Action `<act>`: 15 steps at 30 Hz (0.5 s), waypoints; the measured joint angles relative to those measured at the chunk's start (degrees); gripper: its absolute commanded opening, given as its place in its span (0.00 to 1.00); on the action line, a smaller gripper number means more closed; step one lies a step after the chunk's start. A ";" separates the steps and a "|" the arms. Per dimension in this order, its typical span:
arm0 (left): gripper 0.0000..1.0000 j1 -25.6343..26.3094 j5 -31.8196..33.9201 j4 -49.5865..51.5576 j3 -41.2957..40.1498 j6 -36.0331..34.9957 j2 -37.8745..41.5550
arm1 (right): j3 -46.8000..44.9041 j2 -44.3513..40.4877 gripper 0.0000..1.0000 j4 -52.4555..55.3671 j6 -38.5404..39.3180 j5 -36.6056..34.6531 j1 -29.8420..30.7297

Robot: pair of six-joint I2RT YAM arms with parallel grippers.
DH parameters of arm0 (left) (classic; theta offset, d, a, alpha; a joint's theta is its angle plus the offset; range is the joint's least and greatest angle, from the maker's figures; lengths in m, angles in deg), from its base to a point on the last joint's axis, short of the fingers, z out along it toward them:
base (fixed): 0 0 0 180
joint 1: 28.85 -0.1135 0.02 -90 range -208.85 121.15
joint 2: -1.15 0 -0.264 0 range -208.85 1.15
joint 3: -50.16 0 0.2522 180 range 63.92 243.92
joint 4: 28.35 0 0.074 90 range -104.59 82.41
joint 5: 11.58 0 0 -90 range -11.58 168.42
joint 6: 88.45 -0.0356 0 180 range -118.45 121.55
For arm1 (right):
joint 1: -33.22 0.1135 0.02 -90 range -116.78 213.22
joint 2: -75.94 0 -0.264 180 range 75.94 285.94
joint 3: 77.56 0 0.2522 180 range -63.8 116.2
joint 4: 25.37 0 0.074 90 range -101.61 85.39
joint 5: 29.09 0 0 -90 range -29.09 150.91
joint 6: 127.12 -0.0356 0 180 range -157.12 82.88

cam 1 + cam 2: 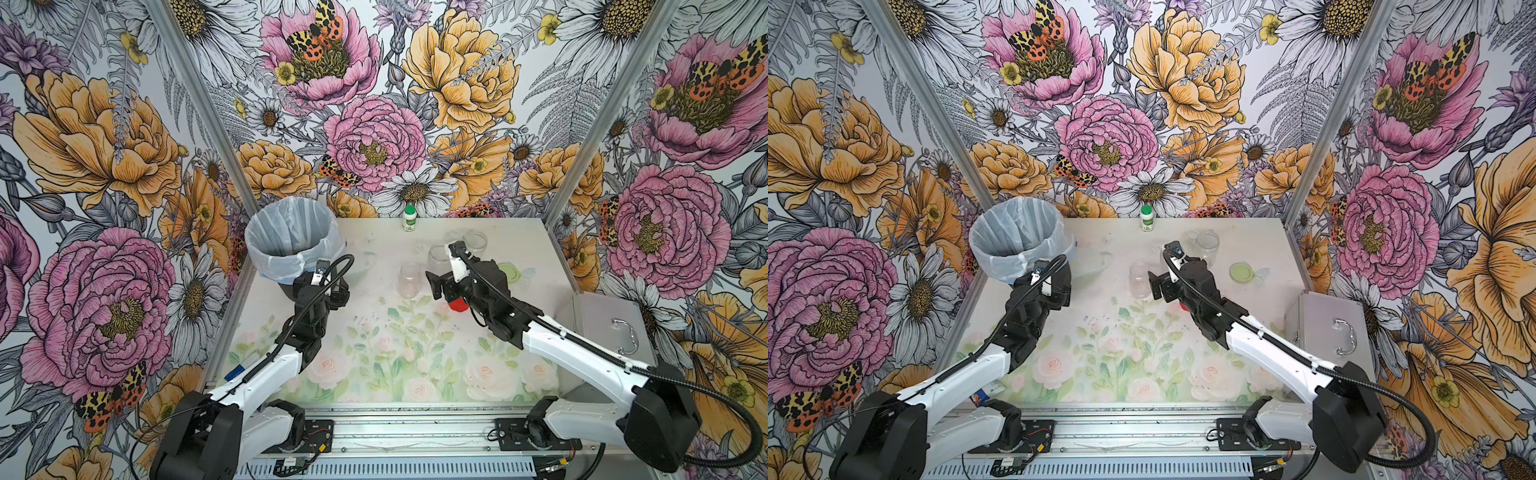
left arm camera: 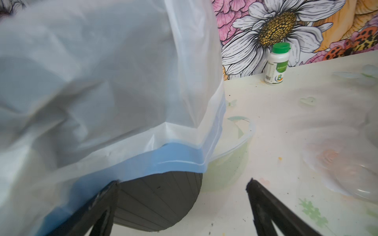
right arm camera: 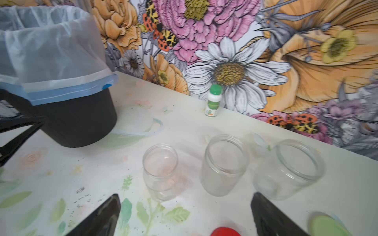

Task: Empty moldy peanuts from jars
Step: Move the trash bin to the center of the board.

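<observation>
Three lidless, empty glass jars [image 3: 225, 165] stand right of the lined trash bin [image 3: 81, 122], the right gripper [image 3: 186, 195] spread empty near them, the left gripper [image 2: 183, 181] spread empty beside the bin.

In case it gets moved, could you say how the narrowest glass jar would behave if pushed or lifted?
The narrowest jar stands upright, lidless and apparently empty, so probably light and apt to tip if pushed near its rim. Its smooth glass looks slippery and likely fragile. On its side, it would probably roll.
</observation>
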 measured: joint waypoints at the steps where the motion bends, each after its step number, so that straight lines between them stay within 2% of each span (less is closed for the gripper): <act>1: 0.99 -0.90 -0.15 -0.24 0.00 -0.02 -0.46 | -1.18 -1.40 1.00 0.37 -0.37 -2.64 -0.63; 3: 0.99 -2.93 -0.33 -1.05 -0.04 0.00 -0.98 | -4.52 -4.31 1.00 1.05 -1.38 -7.74 -2.73; 9: 0.99 -10.86 -3.41 -5.79 -2.51 2.80 -1.11 | -14.21 -10.67 1.00 2.54 -5.79 -16.52 -10.99; 15: 0.99 -13.42 -5.29 -14.69 -5.51 4.57 -5.77 | -21.53 -10.03 1.00 -5.42 -5.51 -21.81 -14.78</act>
